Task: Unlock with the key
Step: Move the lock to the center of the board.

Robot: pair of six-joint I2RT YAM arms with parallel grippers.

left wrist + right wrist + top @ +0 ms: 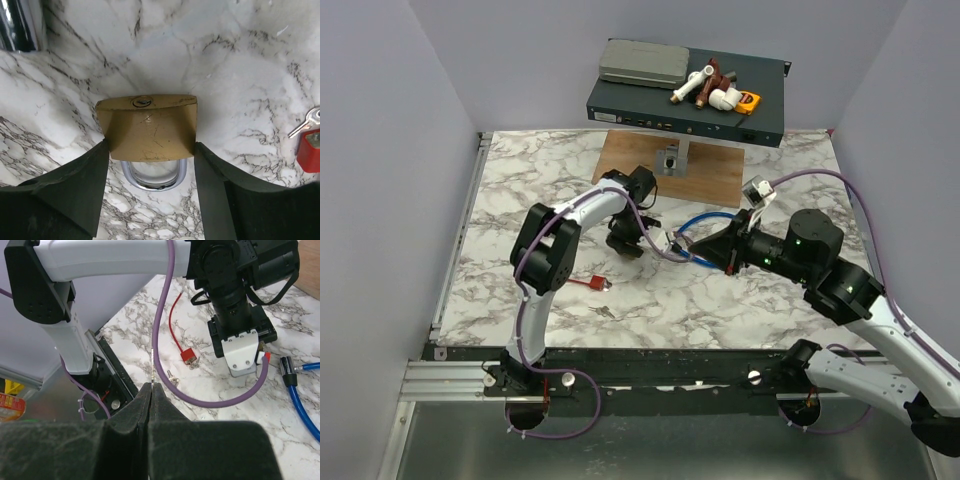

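In the top view the padlock is hidden under the left gripper (pixel 623 243), near the middle of the table (pixel 520 200). It is shown only by the left wrist view, where the padlock (pixel 147 130) is pinched by its two sides between the black fingers (pixel 75 185); whether it is rested on the marble or raised off it cannot be told. Part of the shackle (pixel 152 177) is covered by the brass body; a chrome piece (pixel 20 25) is cropped by the top left corner and cannot be identified. The padlock's long axis is laid along the gripper's reach, with the keyhole face turned toward the wrist camera and the shackle on the far side from it. A key (pixel 304 124) with a red tag (pixel 310 150) is seen on the marble beside the lock, apart from it and cut by the frame edge. The right gripper (pixel 150 387) is pressed fully closed; a thin pale strip (pixel 152 365) is seen above its tips, but what it is, or whether it is held, cannot be made out.
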